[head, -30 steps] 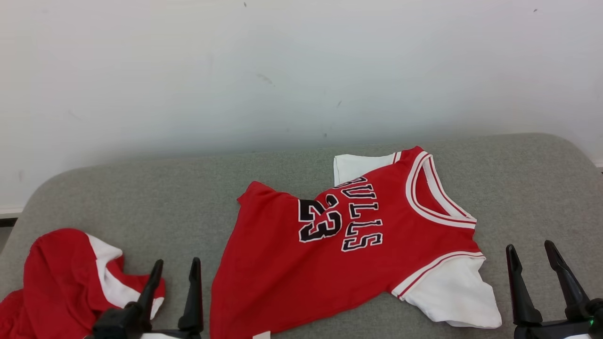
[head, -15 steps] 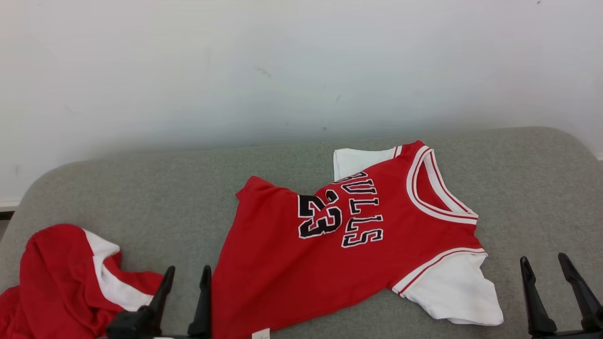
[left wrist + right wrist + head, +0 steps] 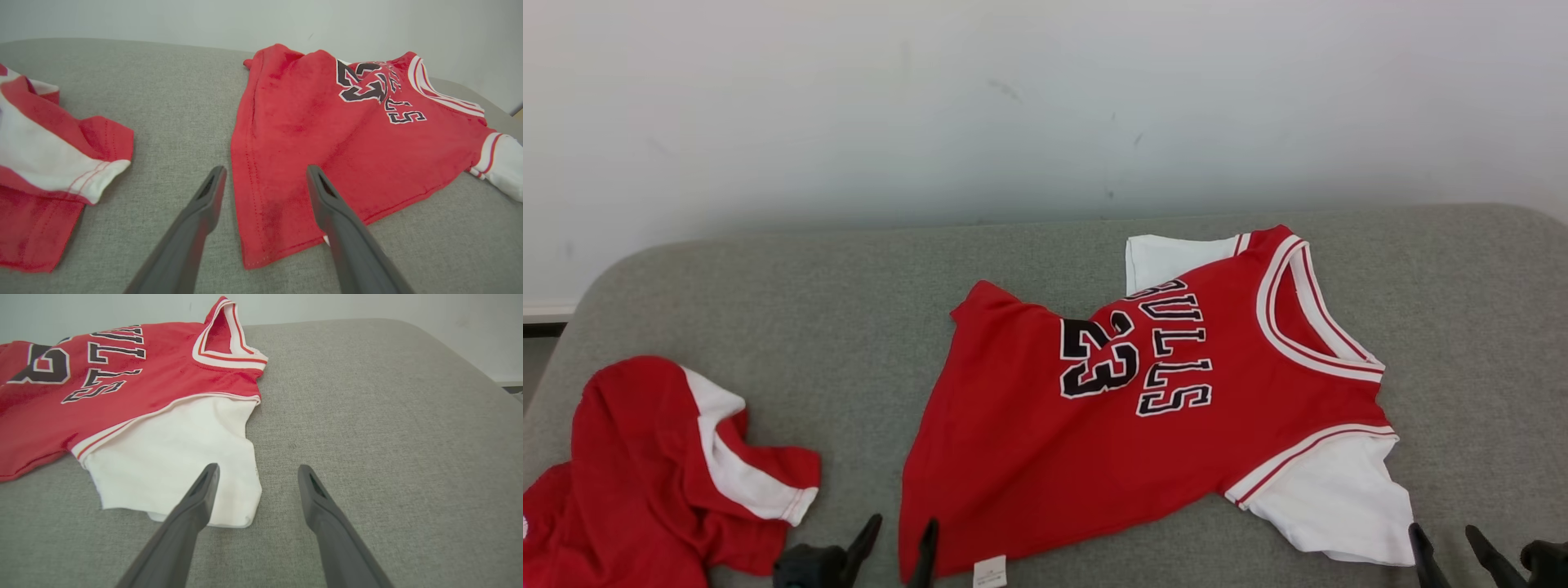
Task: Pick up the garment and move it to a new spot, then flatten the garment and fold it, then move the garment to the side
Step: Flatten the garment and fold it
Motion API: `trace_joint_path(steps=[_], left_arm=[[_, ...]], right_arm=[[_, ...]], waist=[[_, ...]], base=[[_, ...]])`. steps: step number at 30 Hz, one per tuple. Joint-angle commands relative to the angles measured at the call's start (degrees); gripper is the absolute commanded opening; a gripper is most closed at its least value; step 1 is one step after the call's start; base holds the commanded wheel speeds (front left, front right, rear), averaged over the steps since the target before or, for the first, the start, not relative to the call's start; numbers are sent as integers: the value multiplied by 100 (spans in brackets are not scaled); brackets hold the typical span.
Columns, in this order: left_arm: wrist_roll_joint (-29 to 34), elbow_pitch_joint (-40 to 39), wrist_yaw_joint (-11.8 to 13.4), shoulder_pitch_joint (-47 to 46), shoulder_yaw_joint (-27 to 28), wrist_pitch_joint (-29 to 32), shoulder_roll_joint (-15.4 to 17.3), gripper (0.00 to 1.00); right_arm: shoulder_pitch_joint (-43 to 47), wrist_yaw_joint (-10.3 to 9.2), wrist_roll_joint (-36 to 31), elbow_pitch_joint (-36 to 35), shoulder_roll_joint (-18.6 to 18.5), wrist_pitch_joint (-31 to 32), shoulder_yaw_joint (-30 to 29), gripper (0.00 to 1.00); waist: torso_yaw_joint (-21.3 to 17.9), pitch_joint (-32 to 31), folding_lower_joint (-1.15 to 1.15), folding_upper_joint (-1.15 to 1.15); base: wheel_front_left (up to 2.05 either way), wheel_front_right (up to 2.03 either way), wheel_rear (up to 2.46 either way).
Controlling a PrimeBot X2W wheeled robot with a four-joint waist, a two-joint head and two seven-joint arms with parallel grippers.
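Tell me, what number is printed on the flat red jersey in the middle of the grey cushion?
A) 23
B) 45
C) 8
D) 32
A: the jersey reads 23 in black, white-edged digits next to the word BULLS.

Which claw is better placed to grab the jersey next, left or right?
Left, probably. The left claw is open astride the hem of the jersey; the right claw, also open, faces mostly bare cushion beside the white sleeve.
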Motion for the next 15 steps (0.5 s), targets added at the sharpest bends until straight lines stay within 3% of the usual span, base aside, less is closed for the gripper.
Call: trace_joint_path(steps=[1, 15], left_arm=[[-93, 32, -26, -64, -31, 82, 46, 100], [-153, 593, -65, -462, -402, 1358, 83, 100]], right_arm=[[-109, -14, 168, 152, -17, 88, 37, 100], [-823, -5, 1216, 1440, 65, 721, 843, 100]], waist=[[20, 24, 0, 0], [187, 262, 0, 0]], base=[[0, 0, 0], [0, 0, 0]])
